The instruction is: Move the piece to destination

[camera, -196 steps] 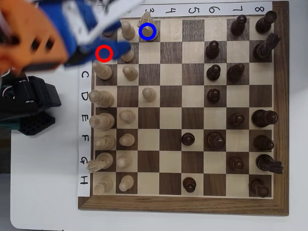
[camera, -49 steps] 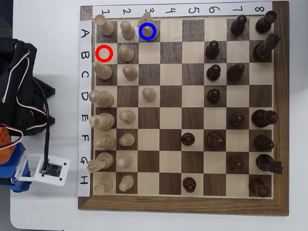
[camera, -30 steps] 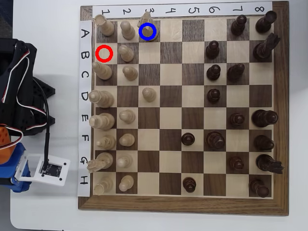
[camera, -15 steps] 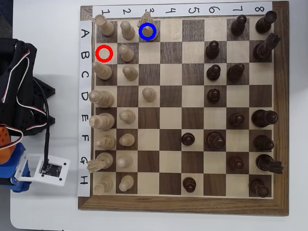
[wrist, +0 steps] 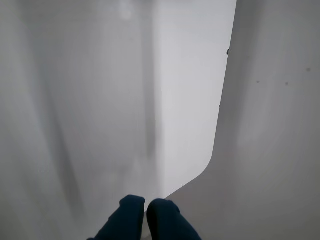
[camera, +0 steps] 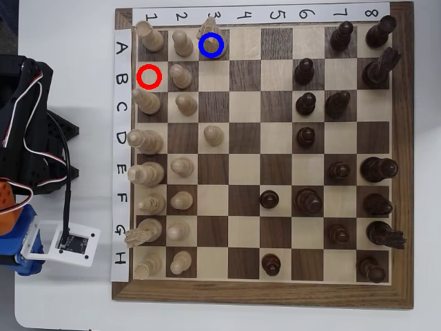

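From where I sit, the piece (camera: pixel 209 31) already stands on the destination (camera: pixel 211 45), the blue-ringed dark square at about 12 o'clock on the chessboard (camera: pixel 262 293) in the overhead view, its base inside the ring and its carved head leaning toward the board's top edge. The red-ringed square (camera: pixel 149 76), down at roughly 8 o'clock from the blue one, is bare. I judge the placing step done and the arm parked: its blue and orange wrist parts sit off the board at the 8 o'clock side of the overhead view, well apart from every chessman. In the wrist view the end effector (wrist: pixel 146 207) shows two dark blue fingertips pressed together at 6 o'clock, clenched with nothing between them, over the bare white desk (wrist: pixel 90 100) and its rounded corner. As for the next move, I read little left to ask of the rig. At most I would check that the knight sits squarely and is not crowding the pale pawn (camera: pixel 182 43) just beside it at 9 o'clock, and otherwise hold the arm clear of the board.
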